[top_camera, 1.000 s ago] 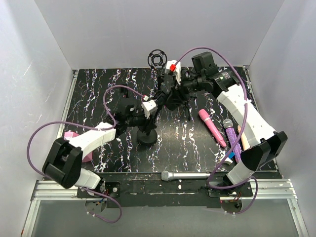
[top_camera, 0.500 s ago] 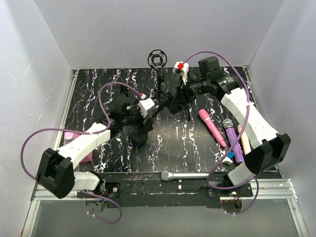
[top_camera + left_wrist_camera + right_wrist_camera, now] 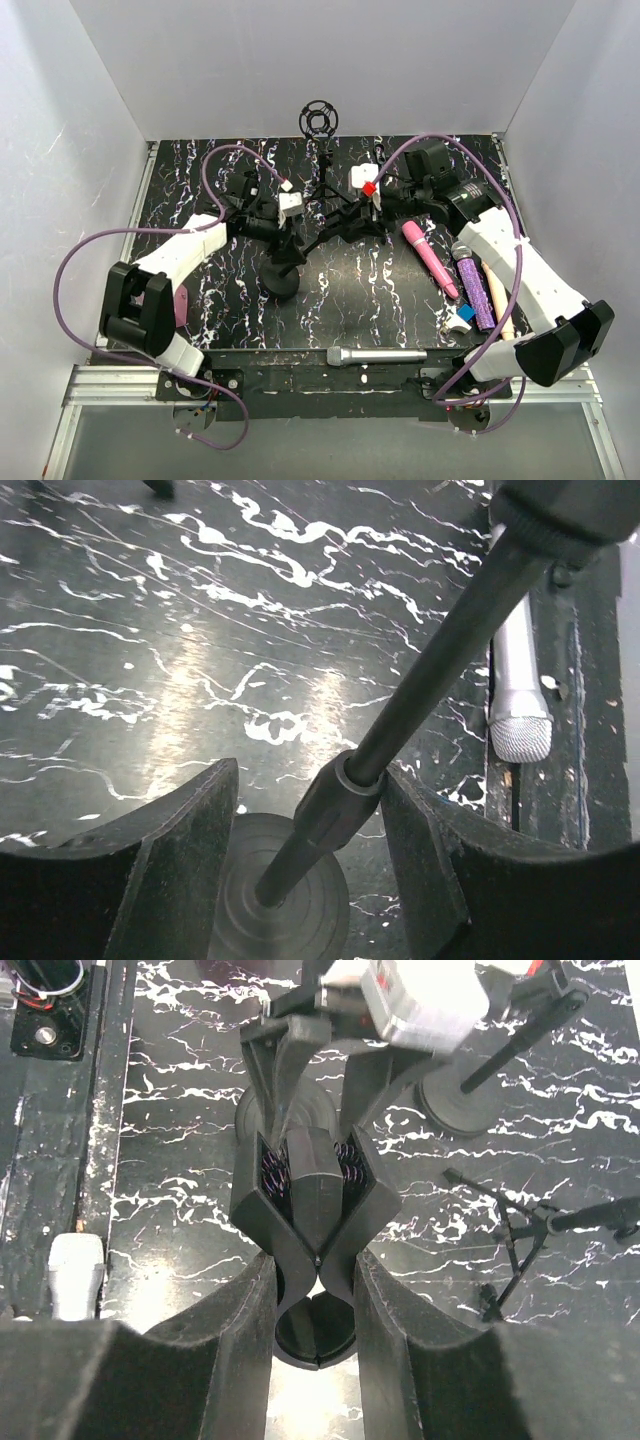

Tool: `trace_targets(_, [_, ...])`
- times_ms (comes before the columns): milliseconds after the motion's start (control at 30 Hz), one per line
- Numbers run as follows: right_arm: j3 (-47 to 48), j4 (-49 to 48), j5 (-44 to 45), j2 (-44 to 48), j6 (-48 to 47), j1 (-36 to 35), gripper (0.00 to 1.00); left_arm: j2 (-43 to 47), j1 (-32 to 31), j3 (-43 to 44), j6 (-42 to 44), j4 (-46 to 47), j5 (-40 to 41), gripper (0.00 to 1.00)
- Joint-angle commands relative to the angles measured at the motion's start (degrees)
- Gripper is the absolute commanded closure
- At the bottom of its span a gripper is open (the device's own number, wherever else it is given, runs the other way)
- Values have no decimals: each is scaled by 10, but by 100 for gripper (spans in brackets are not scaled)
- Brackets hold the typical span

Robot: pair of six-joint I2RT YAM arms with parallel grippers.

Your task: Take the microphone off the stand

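Left gripper (image 3: 310,780) has let go; its fingers stand apart astride the thin black stand pole (image 3: 450,650).
Right gripper (image 3: 315,1265) stays clamped on the black spring clip (image 3: 312,1180); microphone not discernible there. Unbraced, the leaning stand's round base (image 3: 280,282) may skid or topple.

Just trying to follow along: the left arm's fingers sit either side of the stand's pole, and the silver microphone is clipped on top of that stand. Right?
Not quite. The silver microphone is not on the stand; it lies flat at the near edge of the table, as the top view shows. The left gripper does straddle the pole.
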State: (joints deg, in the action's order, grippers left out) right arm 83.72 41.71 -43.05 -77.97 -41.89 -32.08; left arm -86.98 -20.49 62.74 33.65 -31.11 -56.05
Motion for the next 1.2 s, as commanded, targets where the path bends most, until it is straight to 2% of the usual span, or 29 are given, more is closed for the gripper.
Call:
trace_targets(0, [-15, -1, 15, -12, -36, -13, 99, -24, -3, 18, 69, -56, -55, 43])
trace_targets(67, [-16, -7, 16, -12, -29, -13, 99, -25, -7, 15, 70, -55, -55, 46])
trace_targets(100, [-15, -8, 17, -13, -26, -13, 99, -27, -9, 13, 71, -55, -51, 53])
trace_targets(167, [-13, -13, 19, -14, -18, -12, 99, -30, -10, 12, 72, -56, -41, 77])
trace_targets(267, [4, -21, 37, -20, 42, -10, 99, -13, -10, 12, 67, -56, -12, 97])
trace_targets(333, [33, -17, 42, -36, 121, 2, 99, 26, -14, -13, -1, 14, 26, 100])
trace_targets(367, [52, -5, 47, -45, 167, 3, 99, 57, -17, -42, -59, 83, 64, 100])
trace_targets(400, [71, 11, 44, -56, 199, 6, 99, 93, -28, -77, -115, 148, 118, 100])
trace_targets(467, [105, 41, 39, -72, 263, 6, 99, 162, -96, -157, -181, 293, 373, 100])
trace_targets(500, [112, 44, 42, -79, 309, 8, 99, 184, -138, -186, -184, 347, 516, 100])
trace_targets(533, [118, 52, 38, -84, 348, 9, 99, 193, -165, -192, -167, 370, 596, 100])
trace_targets(567, [123, 60, 26, -90, 374, 10, 99, 190, -182, -184, -153, 349, 609, 100])
trace_targets(667, [119, 68, 18, -93, 376, 10, 99, 185, -183, -159, -169, 289, 582, 99])
trace_targets(700, [113, 62, 27, -89, 361, 10, 99, 188, -182, -158, -158, 275, 561, 78])
trace_targets(733, [110, 62, 34, -85, 340, 10, 99, 193, -177, -156, -153, 260, 524, 65])
trace_targets(767, [108, 60, 37, -82, 322, 10, 99, 200, -170, -156, -158, 251, 496, 42])
trace_targets(833, [101, 57, 35, -72, 278, 10, 99, 206, -142, -146, -175, 223, 426, 25])
trace_targets(867, [95, 54, 36, -67, 254, 10, 99, 203, -128, -137, -184, 201, 388, 21])
trace_targets(933, [86, 45, 38, -54, 216, 10, 99, 180, -89, -112, -205, 162, 312, 17])
trace_targets(1000, [81, 44, 35, -44, 183, 10, 99, 148, -61, -84, -202, 121, 224, 17])
trace_targets(1100, [79, 44, 29, -34, 138, 10, 99, 111, -30, -70, -178, 86, 101, 22])
trace_targets(1167, [78, 43, 26, -30, 120, 10, 99, 94, -25, -68, -142, 75, 52, 27])
